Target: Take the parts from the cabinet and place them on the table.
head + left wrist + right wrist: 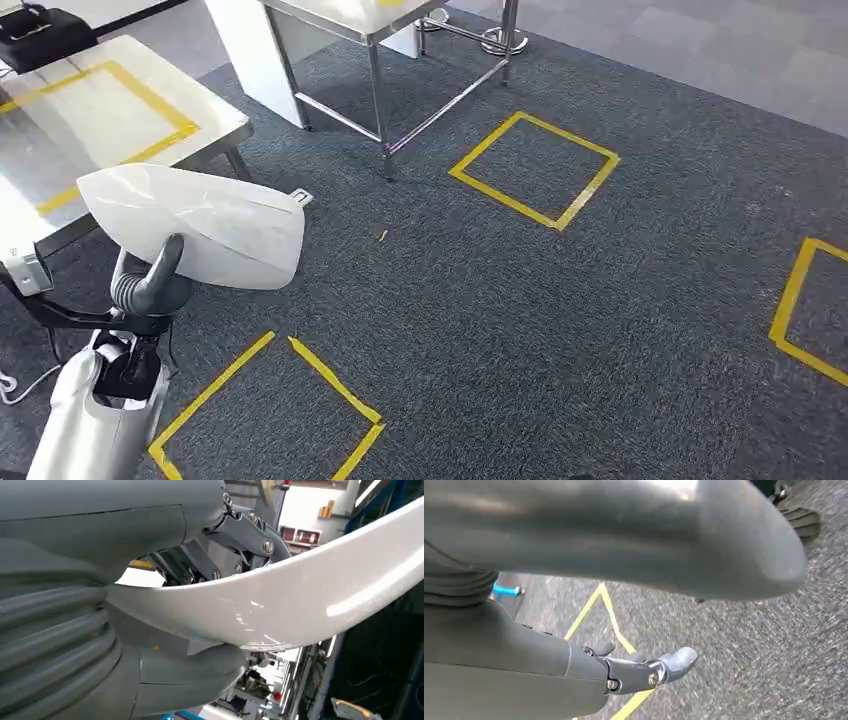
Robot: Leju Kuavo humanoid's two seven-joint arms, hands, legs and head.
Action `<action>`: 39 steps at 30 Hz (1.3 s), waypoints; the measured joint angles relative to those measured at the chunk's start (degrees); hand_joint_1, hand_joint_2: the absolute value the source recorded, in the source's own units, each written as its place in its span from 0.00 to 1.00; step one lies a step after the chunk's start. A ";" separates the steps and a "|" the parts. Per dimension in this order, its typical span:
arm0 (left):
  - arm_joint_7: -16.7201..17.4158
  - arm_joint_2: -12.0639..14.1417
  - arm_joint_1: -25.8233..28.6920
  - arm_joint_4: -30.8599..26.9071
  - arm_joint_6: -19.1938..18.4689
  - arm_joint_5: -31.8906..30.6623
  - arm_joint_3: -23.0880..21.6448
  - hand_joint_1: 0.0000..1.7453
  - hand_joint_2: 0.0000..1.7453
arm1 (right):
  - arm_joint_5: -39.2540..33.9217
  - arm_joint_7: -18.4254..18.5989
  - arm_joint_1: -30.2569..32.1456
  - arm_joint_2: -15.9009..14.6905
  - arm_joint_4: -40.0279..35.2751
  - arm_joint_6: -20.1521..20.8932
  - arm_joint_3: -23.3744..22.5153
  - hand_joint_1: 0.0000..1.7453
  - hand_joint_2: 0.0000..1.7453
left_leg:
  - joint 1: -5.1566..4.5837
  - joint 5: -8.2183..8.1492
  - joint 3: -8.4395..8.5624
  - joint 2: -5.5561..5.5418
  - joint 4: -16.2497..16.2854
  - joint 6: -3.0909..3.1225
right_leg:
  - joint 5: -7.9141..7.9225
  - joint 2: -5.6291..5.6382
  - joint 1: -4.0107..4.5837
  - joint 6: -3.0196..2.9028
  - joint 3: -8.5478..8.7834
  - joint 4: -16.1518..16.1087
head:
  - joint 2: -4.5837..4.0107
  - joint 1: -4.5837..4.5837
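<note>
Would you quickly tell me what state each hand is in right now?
Left hand: holding the white part.
Right hand: holding nothing, fingers apart, open.

A dark grey carpet (520,300) is marked with squares of yellow tape (534,168). A steel-topped table (100,120), itself outlined in yellow tape, is seen at the left, and a metal-legged table (400,70) is set further back. Lighter grey floor tiles (720,50) are laid beyond the carpet.

White part (300,595) cut off by frame edge, right robot hand (644,672) blurred
</note>
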 joint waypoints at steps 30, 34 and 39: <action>0.39 0.07 -0.45 -1.73 -0.02 -1.70 0.26 1.00 1.00 | 0.30 0.00 -0.28 0.33 0.00 0.02 -0.28 0.00 0.00 | -0.01 1.61 2.11 -0.58 -3.72 0.21 | 0.77 0.82 -0.16 0.27 -0.02 -0.62 | 0.00 -0.09; 0.48 0.13 0.01 -1.51 -0.02 -1.73 0.26 1.00 1.00 | 0.31 -0.20 -0.15 0.35 0.00 0.02 -0.31 0.00 0.00 | 0.13 2.08 0.27 0.31 0.29 0.05 | 0.43 -2.17 -0.06 0.22 0.17 -0.60 | 0.00 -0.13; 0.46 0.39 -0.05 -2.01 0.00 -1.75 0.28 1.00 1.00 | 0.33 -0.39 -0.23 0.52 0.00 0.02 -0.31 0.00 0.00 | -0.83 6.59 7.68 4.01 -13.71 2.19 | -0.32 -5.08 0.53 1.45 1.03 -0.52 | 0.00 0.02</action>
